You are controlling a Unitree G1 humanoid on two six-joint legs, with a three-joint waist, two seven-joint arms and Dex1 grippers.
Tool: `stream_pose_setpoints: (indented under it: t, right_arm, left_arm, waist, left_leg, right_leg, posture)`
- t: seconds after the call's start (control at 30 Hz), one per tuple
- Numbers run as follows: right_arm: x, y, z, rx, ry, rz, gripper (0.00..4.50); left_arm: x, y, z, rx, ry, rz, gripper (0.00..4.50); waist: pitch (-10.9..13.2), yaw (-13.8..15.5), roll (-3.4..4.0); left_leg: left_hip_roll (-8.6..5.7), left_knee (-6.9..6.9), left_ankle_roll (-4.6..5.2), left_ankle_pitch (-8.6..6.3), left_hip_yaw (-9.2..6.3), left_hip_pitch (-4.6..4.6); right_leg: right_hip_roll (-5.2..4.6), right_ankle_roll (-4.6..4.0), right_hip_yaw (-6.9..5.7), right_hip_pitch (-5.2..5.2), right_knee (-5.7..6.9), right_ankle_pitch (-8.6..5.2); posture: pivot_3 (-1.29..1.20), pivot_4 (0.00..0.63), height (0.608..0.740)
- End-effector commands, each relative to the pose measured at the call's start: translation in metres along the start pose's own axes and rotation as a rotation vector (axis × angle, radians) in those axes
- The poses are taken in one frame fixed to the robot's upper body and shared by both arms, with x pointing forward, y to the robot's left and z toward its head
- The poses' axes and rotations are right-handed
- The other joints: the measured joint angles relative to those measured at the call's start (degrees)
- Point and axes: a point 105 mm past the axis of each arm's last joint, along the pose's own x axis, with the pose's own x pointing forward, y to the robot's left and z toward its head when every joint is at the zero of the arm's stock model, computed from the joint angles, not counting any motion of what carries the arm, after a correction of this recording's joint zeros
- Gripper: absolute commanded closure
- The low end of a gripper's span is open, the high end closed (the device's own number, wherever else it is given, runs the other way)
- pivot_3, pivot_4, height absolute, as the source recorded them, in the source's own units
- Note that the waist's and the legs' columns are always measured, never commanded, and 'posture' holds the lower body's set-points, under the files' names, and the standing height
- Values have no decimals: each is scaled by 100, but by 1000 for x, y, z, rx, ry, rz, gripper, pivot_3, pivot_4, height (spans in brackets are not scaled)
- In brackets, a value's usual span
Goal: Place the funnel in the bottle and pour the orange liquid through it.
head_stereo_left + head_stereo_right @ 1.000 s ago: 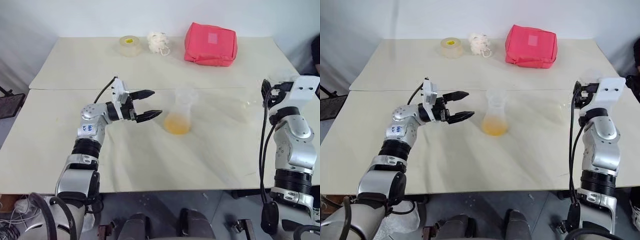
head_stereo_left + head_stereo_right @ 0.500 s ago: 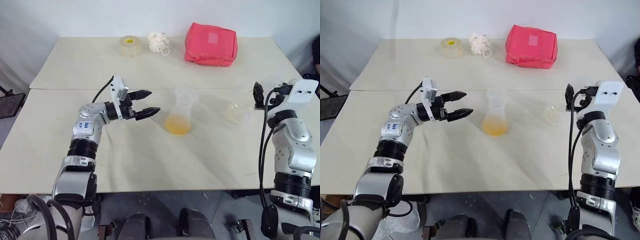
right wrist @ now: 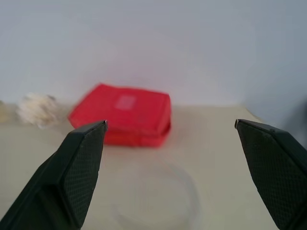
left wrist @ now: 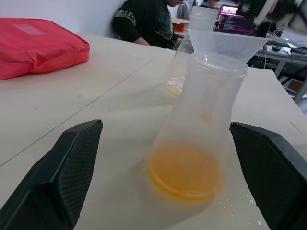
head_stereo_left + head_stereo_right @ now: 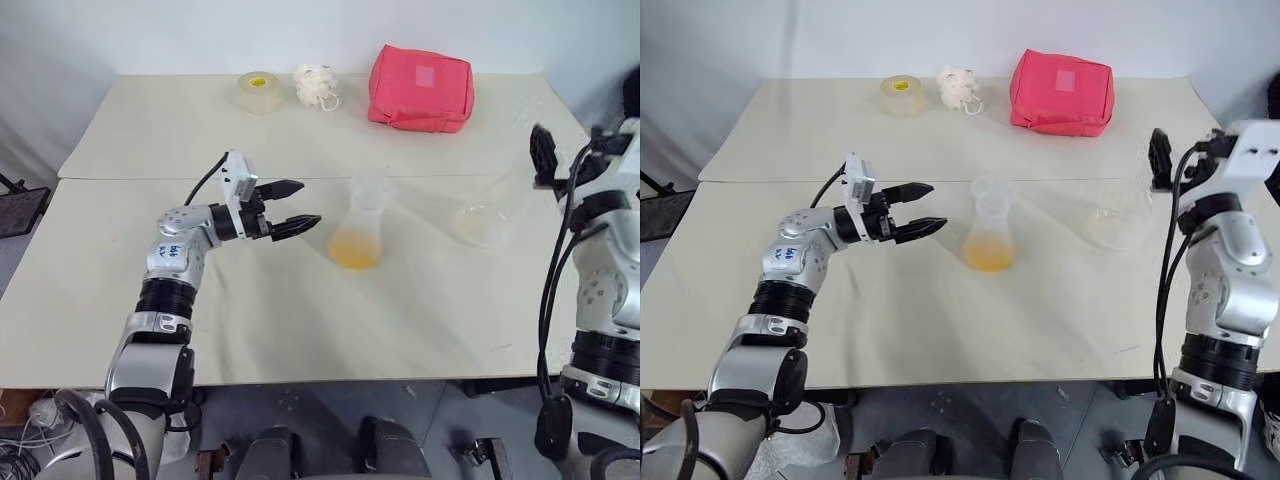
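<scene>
Cream counter (image 5: pixel 250 300) spreads beneath a frosted bottle (image 5: pixel 362 230) whose base holds the orange liquid (image 5: pixel 355 250), the clear funnel (image 4: pixel 225 43) seated in its mouth. An emptied clear vessel (image 5: pixel 482 222) stands near the right claw (image 5: pixel 1160 160), jaws wide and holding nothing. Left claw (image 5: pixel 295 208), also spread wide, hovers just beside the bottle; a careless nudge could topple it and spill.
</scene>
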Motion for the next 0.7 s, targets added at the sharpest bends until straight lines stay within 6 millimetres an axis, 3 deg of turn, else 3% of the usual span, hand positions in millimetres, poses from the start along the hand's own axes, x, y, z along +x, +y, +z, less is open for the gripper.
stream_pose_setpoints:
  t: [0.03,0.17,0.33,0.43,0.53,0.7]
  right_arm:
    - [-7,21,43,-1,-89,195,22]
    - [-40,48,50,-62,-3,524,22]
    - [-101,60,14,-161,306,834,22]
    - [-128,50,-16,-214,472,873,22]
    - [-139,35,-39,-271,547,859,22]
    - [-156,32,-59,-269,598,869,22]
  left_arm:
    - [-7,2,10,63,-18,-2,0]
    - [-23,-5,4,67,18,-51,0]
    - [-50,-8,-7,57,93,-71,0]
    - [-66,-11,-17,56,137,-85,0]
    - [-78,-16,-28,71,193,-124,0]
    - [-86,-18,-24,105,186,-150,0]
  waist:
    - [0,18,0]
    - [0,33,-1]
    - [1,67,-5]
    - [-2,128,-12]
    - [-2,158,-12]
    - [-2,193,-14]
  left_leg:
    - [0,0,0,0,-2,0]
    - [-4,-1,1,-1,-3,-3]
    - [-3,0,4,-3,3,-4]
    - [-1,6,6,-3,11,2]
    - [-1,12,7,-4,31,9]
    - [-1,16,7,-4,29,6]
  right_leg:
    - [0,0,-1,0,3,0]
    - [-2,0,-2,1,-1,0]
    - [-1,0,-7,4,-8,0]
    - [-1,0,-5,16,-22,0]
    - [-2,0,7,19,-27,0]
    - [-1,0,6,18,-27,0]
  posture:
    - [0,150,740]
    - [0,150,740]
    - [0,150,740]
    - [0,150,740]
    - [0,150,740]
    - [0,150,740]
